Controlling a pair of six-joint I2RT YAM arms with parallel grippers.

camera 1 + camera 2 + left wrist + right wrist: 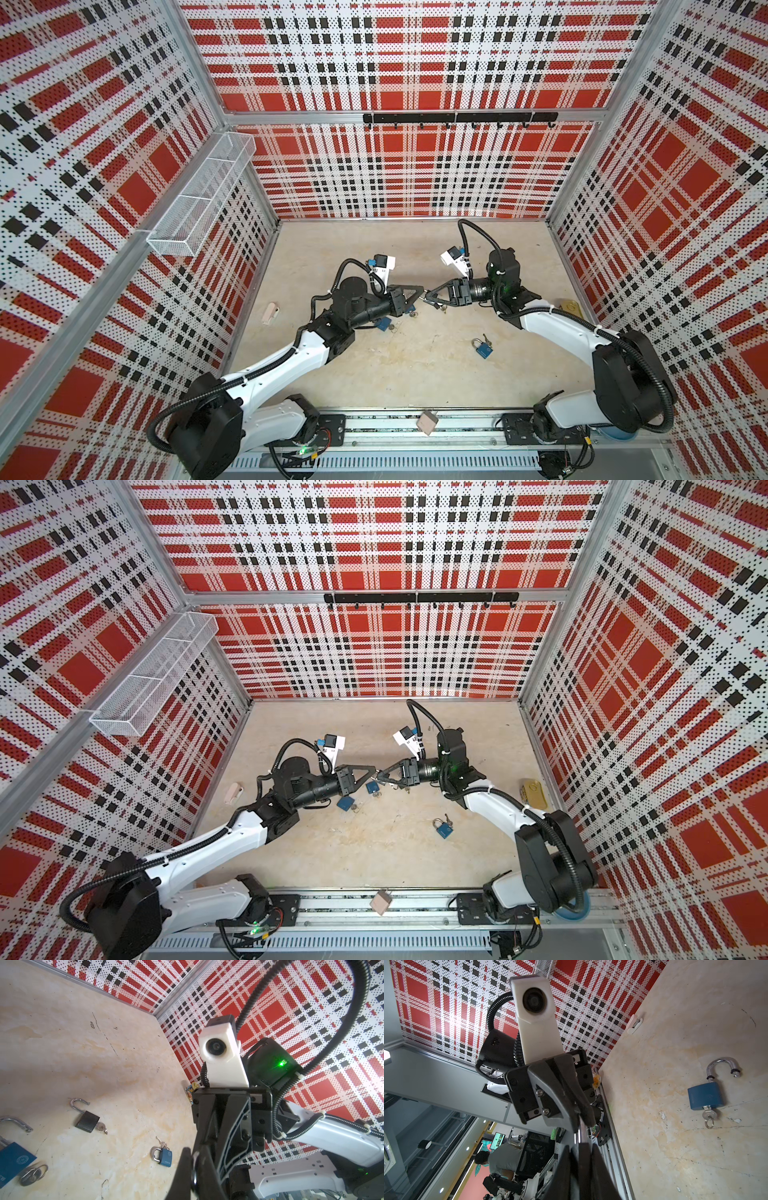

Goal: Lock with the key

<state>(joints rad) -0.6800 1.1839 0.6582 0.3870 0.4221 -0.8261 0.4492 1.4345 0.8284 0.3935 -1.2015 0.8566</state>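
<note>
Our left gripper (419, 289) and right gripper (430, 294), tip to tip, both clench one thin silvery piece (579, 1133); key or shackle, unclear.

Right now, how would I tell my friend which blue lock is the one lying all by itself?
Find the beige floor, then the metal rail along its front edge. The small blue padlock is the lock nearest that rail, alone, keys beside it. Its silver loop looks shut, while another blue padlock and the dark padlock lie open.
</note>
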